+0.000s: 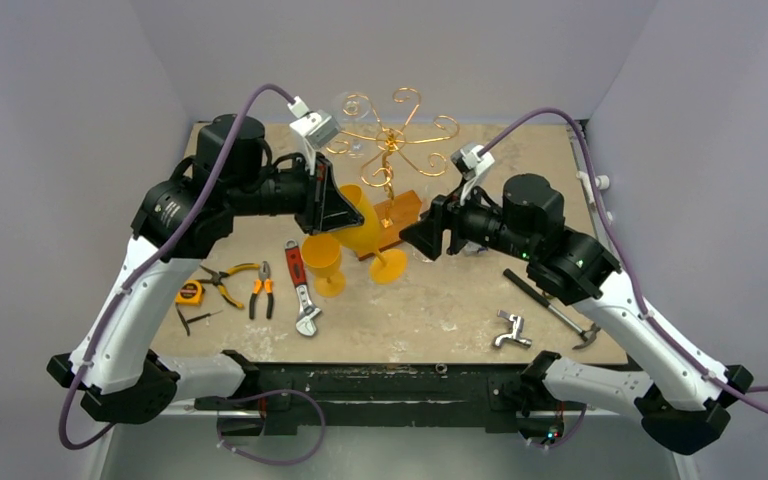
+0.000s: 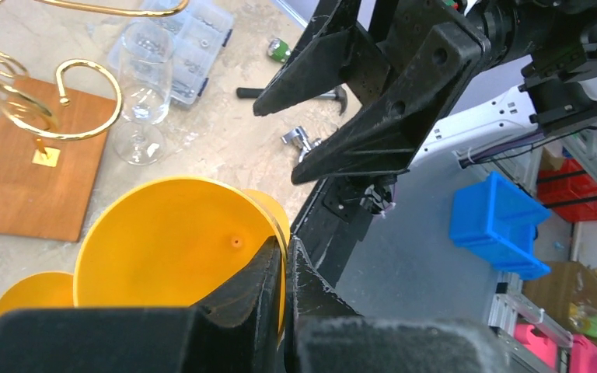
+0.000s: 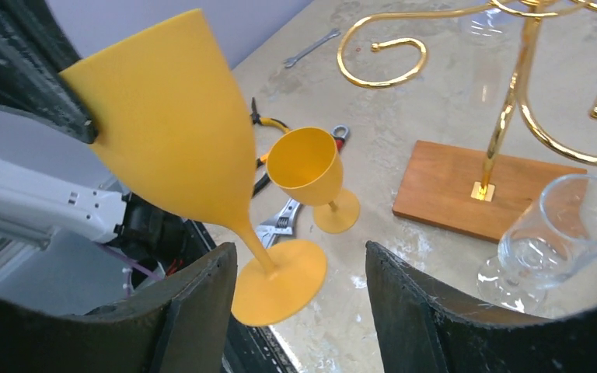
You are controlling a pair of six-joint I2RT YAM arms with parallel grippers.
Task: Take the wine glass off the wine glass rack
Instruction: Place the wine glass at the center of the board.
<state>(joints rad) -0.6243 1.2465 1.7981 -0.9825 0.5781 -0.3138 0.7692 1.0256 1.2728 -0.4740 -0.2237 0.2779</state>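
Observation:
A large yellow wine glass (image 1: 365,235) hangs tilted in the air in front of the wine glass rack (image 1: 390,140). My left gripper (image 2: 288,252) is shut on its rim, one finger inside the bowl (image 2: 171,241) and one outside. The glass's foot (image 3: 280,280) is just beyond the fingertips of my right gripper (image 3: 299,256), which is open and not touching it. The golden rack (image 3: 513,93) stands on its wooden base (image 3: 466,194), with a clear glass (image 1: 352,110) hanging at its back left.
A smaller yellow glass (image 3: 307,167) stands on the table left of the base, and a clear glass (image 3: 552,225) stands beside it on the right. Pliers (image 1: 260,290), a wrench (image 1: 300,290), a tape measure (image 1: 190,292), a hammer (image 1: 550,305) and a metal fitting (image 1: 510,330) lie near the front.

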